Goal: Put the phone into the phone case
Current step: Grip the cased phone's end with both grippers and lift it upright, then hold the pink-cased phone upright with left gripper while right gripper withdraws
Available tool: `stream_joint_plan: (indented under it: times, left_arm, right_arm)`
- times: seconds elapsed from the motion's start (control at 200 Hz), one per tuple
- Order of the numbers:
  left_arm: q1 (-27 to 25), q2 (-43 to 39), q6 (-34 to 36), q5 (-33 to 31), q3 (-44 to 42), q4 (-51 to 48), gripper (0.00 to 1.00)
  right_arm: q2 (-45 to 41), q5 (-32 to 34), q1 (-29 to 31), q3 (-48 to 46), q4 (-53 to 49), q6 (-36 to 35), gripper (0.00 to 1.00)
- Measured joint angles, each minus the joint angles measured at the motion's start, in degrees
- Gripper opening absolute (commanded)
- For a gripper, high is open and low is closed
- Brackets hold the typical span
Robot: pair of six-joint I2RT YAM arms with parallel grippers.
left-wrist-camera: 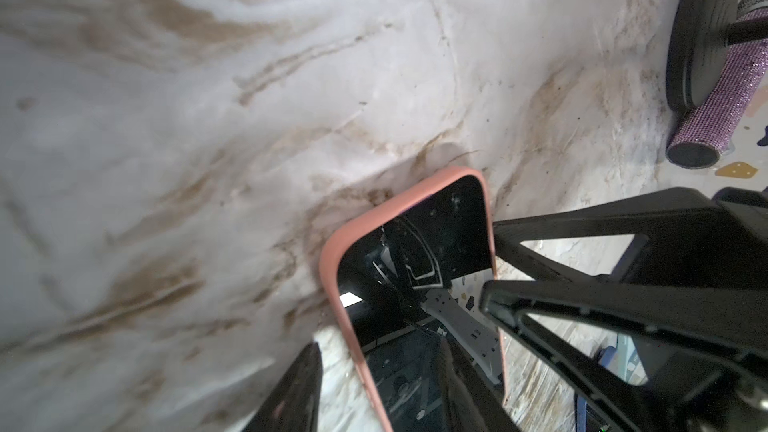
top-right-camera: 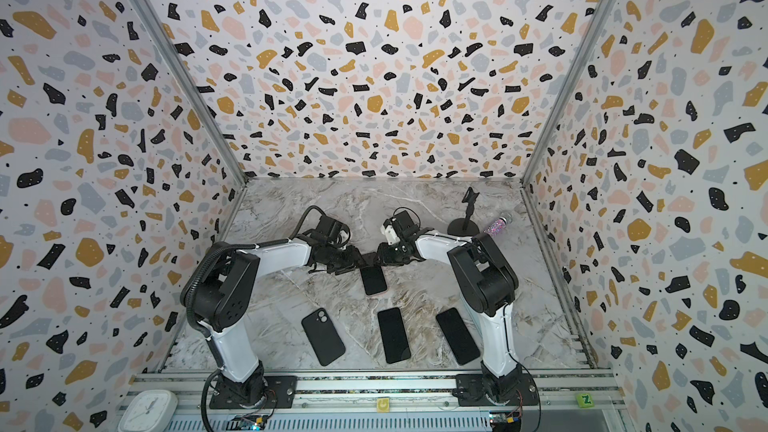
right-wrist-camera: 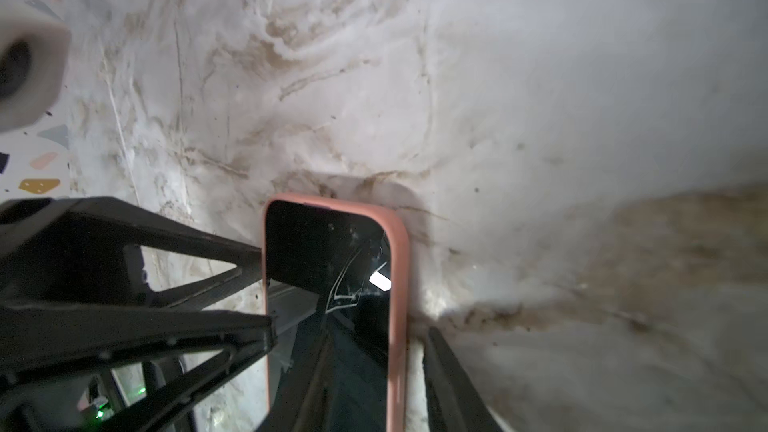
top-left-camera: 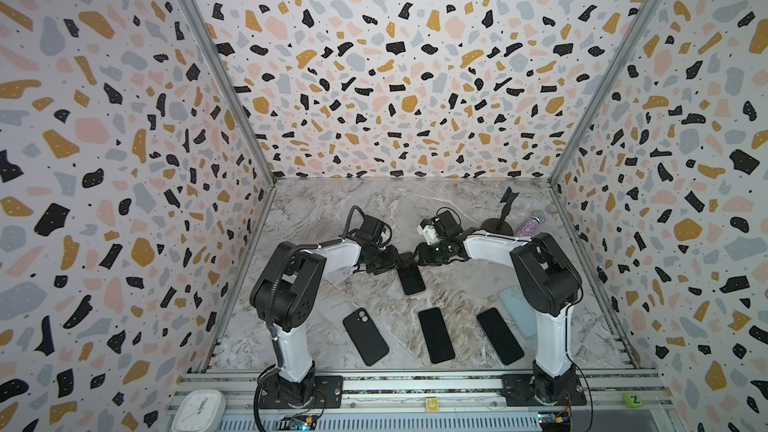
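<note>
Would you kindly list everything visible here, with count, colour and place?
cased phone: 1, black in pink case, centre
phones: 2, black, front centre, front right
black case: 1, black, front left
blue case: 1, pale, partly behind right arm
stand: 1, black, back right
tube: 1, purple glitter, beside stand
clock: 1, white, front rail
blocks: 2, yellow, green, front rail
left gripper: 1, black, open, astride cased phone
right gripper: 1, black, open, astride cased phone

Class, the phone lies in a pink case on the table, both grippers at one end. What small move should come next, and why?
Probably lift both grippers clear of the phone. It looks seated in the pink case, rim around the screen, flat on the table; the left gripper and right gripper stand open at its end.
</note>
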Motion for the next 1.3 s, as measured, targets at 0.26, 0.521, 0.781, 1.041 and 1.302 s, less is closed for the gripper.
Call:
stream_joint_plan:
  times: [0.26,0.521,0.781,1.041,1.302]
  left_arm:
    - [-1.2,1.4,-1.2,-1.6,0.4,1.7,0.25]
    - [-1.2,1.4,-1.4,-2.3,0.7,1.1,0.16]
    - [-4.7,0.7,0.7,-7.5,3.3,-2.6,0.71]
    - [-11.5,-1.1,-1.7,-17.2,5.0,-11.9,0.86]
    - [-15.7,-0.5,-7.2,-20.9,7.1,-15.6,1.0]
  right_arm:
    - [-0.1,2.6,0.2,-0.5,0.1,1.1,0.14]
    - [-1.8,4.8,0.1,-2.7,2.5,2.5,0.07]
    - [-6.7,2.8,0.9,-7.1,1.4,3.2,0.39]
    - [-26.7,5.0,-2.7,-17.7,1.9,0.6,0.61]
    - [-36.3,4.5,-7.1,-29.6,4.3,-1.3,0.73]
